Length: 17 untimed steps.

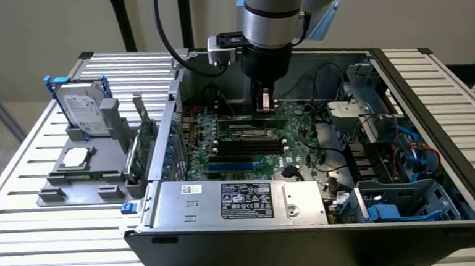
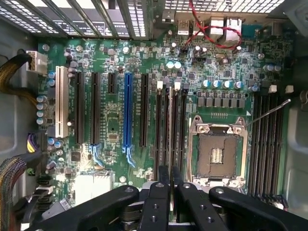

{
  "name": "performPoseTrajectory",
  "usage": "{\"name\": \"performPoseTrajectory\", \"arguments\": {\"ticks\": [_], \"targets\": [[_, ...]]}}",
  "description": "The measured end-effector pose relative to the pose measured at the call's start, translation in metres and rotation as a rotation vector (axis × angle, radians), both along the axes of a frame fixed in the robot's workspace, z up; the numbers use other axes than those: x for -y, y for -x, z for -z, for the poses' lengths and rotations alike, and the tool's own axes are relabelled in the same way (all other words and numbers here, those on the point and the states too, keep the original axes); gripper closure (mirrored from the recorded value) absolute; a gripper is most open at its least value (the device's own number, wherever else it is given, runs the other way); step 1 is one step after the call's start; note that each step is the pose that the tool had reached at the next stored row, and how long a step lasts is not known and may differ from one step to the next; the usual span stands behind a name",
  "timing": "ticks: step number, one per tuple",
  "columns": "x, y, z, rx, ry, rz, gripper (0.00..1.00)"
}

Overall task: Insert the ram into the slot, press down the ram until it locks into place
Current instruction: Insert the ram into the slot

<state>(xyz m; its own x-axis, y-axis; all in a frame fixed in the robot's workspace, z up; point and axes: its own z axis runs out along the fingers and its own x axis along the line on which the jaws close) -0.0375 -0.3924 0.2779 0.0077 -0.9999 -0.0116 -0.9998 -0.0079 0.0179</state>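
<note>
— Exterior view, starting at its left: seeing a grey fixture (image 1: 79, 173) lying on the slatted table (image 1: 29, 232), carrying a hard drive (image 1: 83, 108) and, just beside it, an upright expansion card (image 1: 144, 148). Finding anything further along?

— Coming to the open computer case (image 1: 310, 246), with the power supply (image 1: 241, 201) lying along its near edge. Seeing the arm (image 1: 271, 13) hanging down from above into the case, holding the gripper (image 1: 264, 106) low over the far part of the motherboard (image 1: 198, 163).

— Turning to the wrist view now?

— Yes. Passing a white slot (image 2: 61, 103), then a blue slot (image 2: 127, 113), then finding the ram (image 2: 169, 120) standing edge-on among parallel black sockets, lining up with the slot (image 2: 166, 144), just beside the CPU socket (image 2: 216, 151).

— Gripping it?

— Pinching it. Seeing the fingers (image 2: 162, 178) almost closed, leaving only the board's thickness between them, clamping the ram at the end nearer the camera. Not managing to tell whether seated in the slot or only resting on it.

— Anything past the CPU socket?

— Spotting a second bank of black sockets (image 2: 267, 139), well apart from the ram.
</note>
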Motion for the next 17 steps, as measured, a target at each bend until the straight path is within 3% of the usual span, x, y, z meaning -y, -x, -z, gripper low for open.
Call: {"name": "performPoseTrajectory", "arguments": {"ticks": [4,7,13,17], "targets": [[0.0,0.0,0.007,0.0013,0.0049,0.0,0.87],[0.0001,0.0,0.0111,0.0031,0.0128,0.001,0.87],[0.0001,0.0,0.0163,0.0078,0.0452,0.008,0.87],[0.0001,0.002,0.0227,0.0078,0.0533,0.017,0.87]]}}
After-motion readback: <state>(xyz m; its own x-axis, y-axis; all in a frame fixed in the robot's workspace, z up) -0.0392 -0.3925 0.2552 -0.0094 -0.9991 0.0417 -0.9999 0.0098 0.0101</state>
